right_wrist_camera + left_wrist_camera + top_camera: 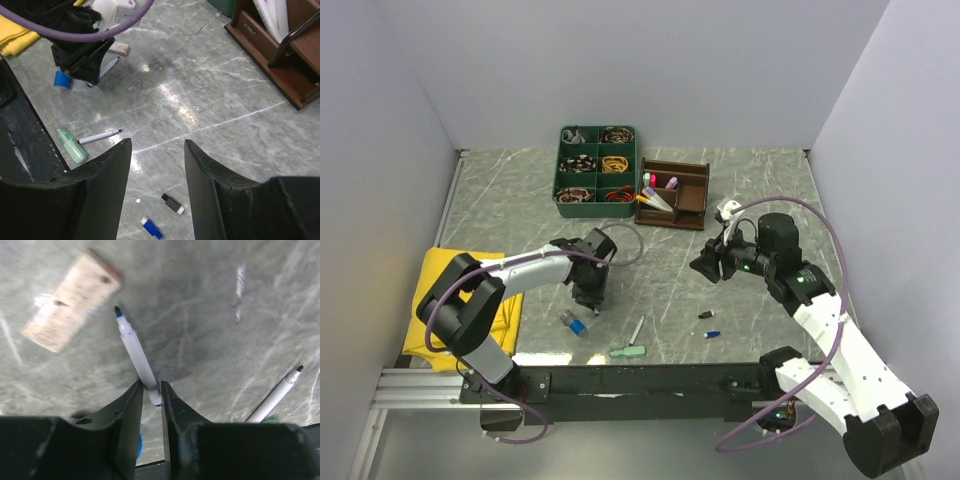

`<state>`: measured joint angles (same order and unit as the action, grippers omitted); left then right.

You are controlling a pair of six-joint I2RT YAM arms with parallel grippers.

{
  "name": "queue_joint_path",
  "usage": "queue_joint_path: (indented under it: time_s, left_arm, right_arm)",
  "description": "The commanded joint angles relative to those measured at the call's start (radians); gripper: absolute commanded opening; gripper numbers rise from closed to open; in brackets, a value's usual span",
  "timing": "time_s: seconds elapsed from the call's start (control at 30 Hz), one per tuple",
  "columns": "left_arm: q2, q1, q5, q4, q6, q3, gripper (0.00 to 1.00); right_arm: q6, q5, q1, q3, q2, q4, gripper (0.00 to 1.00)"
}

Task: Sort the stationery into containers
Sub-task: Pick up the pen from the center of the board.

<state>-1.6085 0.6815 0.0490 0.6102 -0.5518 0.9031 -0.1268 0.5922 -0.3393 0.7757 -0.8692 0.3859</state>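
My left gripper [592, 298] points down at the table with its jaws closing on the rear end of a white pen [136, 354] with a blue tip. A blue cap [578, 325] lies just beside it. Further right lie a second white pen [637, 328] and a mint highlighter [628, 351]. My right gripper [157, 143] hovers open and empty above a small black bit [172, 204] and a blue bit [151, 227]. The dark brown organiser [672, 193] at the back holds several markers.
A green compartment tray [597, 170] of coiled bands stands left of the organiser. A yellow cloth [460, 300] lies at the left edge. A beige block [70, 302] with a red end rests beyond the blue-tipped pen. White walls enclose the table.
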Motion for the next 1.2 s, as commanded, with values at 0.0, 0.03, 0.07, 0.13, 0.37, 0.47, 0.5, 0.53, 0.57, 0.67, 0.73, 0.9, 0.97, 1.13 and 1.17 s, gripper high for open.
queue_joint_path:
  time_s: [0.0,0.03,0.07,0.13,0.37,0.47,0.5,0.53,0.57,0.67,0.73,0.9,0.97,1.13,1.17]
  left_arm:
    - [-0.083,0.049,-0.029,0.01,-0.031,-0.046,0.26]
    - [-0.094,0.052,-0.037,0.008,-0.031,-0.043,0.27]
    - [-0.106,0.052,-0.04,0.003,-0.024,-0.038,0.27]
    - [-0.142,0.052,-0.046,-0.007,-0.017,-0.035,0.28]
    - [-0.202,0.058,-0.046,-0.026,0.018,-0.006,0.11]
    - [-0.192,0.061,-0.02,-0.032,0.052,-0.019,0.01]
    - [-0.176,0.067,-0.011,-0.035,0.062,-0.024,0.01]
    - [-0.166,0.069,0.024,-0.043,0.076,-0.027,0.01]
    - [-0.156,0.07,0.035,-0.05,0.102,-0.026,0.01]
    - [-0.116,0.087,0.084,-0.079,0.183,-0.001,0.01]
    - [-0.102,0.089,0.101,-0.089,0.21,0.016,0.01]
    - [-0.094,0.089,0.12,-0.105,0.283,0.062,0.01]
    - [-0.099,0.087,0.114,-0.115,0.302,0.074,0.01]
    - [-0.077,0.063,0.124,-0.136,0.27,0.066,0.01]
    - [-0.074,0.05,0.124,-0.142,0.27,0.066,0.01]
  right_arm:
    - [-0.072,0.005,0.017,-0.01,0.061,0.031,0.54]
    - [-0.082,0.004,0.02,-0.013,0.067,0.039,0.54]
    - [-0.108,0.006,0.023,-0.021,0.075,0.056,0.54]
    - [-0.144,0.009,0.032,-0.033,0.096,0.074,0.55]
    - [-0.533,0.095,0.135,-0.072,0.113,0.29,0.58]
    - [-0.754,0.138,0.172,-0.055,0.078,0.451,0.59]
    - [-0.807,0.146,0.18,-0.053,0.073,0.488,0.59]
    - [-0.864,0.153,0.187,-0.053,0.065,0.53,0.59]
    - [-0.963,0.159,0.194,-0.055,0.059,0.598,0.59]
    - [-1.144,0.163,0.191,-0.07,0.056,0.704,0.59]
    - [-1.217,0.156,0.192,-0.093,0.052,0.729,0.58]
    - [-1.39,0.069,0.073,-0.141,0.041,0.743,0.56]
    - [-1.377,0.025,0.011,-0.168,0.048,0.704,0.56]
    - [-1.39,-0.023,-0.11,-0.174,0.036,0.637,0.5]
    - [-1.39,-0.022,-0.118,-0.167,0.001,0.631,0.44]
